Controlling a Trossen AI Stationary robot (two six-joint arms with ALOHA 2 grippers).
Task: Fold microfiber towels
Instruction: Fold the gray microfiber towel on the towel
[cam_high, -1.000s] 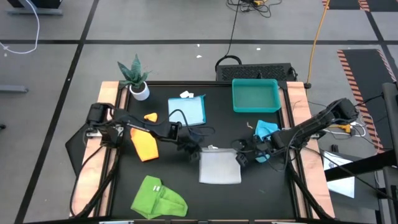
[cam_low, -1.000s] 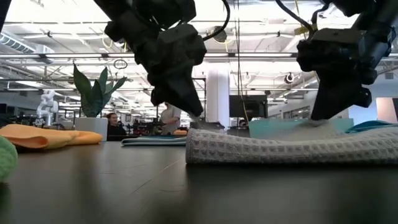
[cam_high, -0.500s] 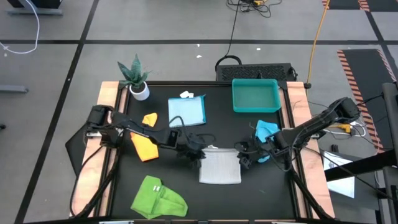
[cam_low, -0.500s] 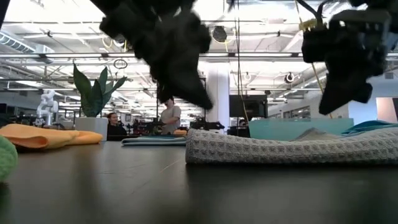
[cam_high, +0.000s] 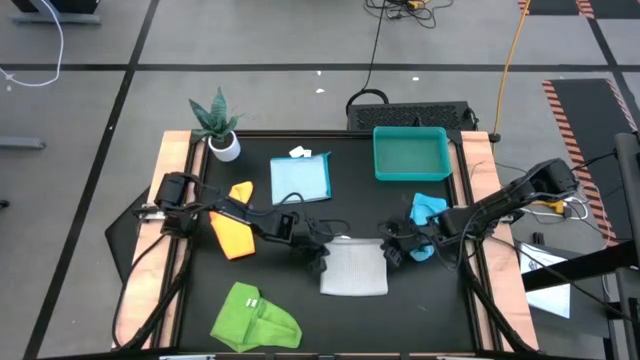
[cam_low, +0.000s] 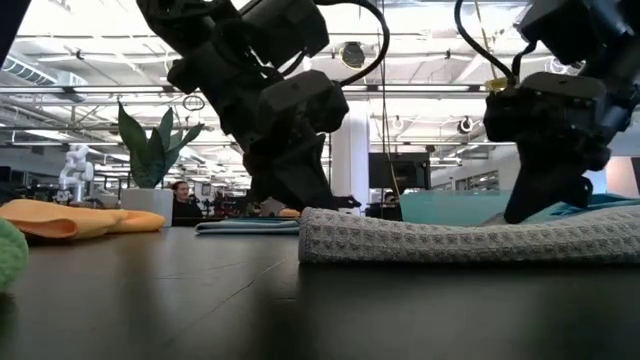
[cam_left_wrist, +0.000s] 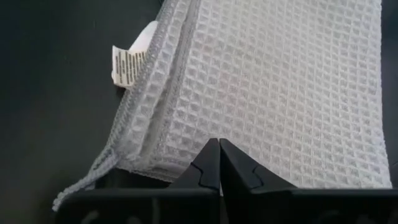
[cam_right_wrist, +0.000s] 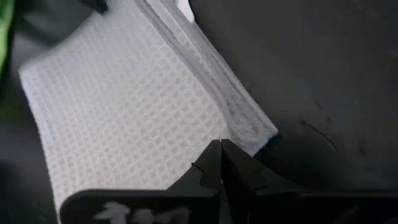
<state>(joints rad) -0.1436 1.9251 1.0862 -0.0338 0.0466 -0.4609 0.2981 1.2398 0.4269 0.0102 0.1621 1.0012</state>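
Towel (cam_high: 354, 268) — folded, nearly square, on table (cam_high: 300, 300)

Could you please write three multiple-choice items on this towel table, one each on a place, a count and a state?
1. Where does the white-grey towel lie?
A. in the teal tray
B. between the two hands
C. under the potted plant

2. How many towels lie on the table?
A. three
B. five
C. seven

3. How are the fingers of the left hand and the right hand?
A. both shut
B. both wide open
C. only the left one open

Answers: 1 B, the high view shows a hand at each of its far corners; 2 B, white-grey, light blue, turquoise, orange and green; 3 A, each wrist view shows its fingertips pressed together.
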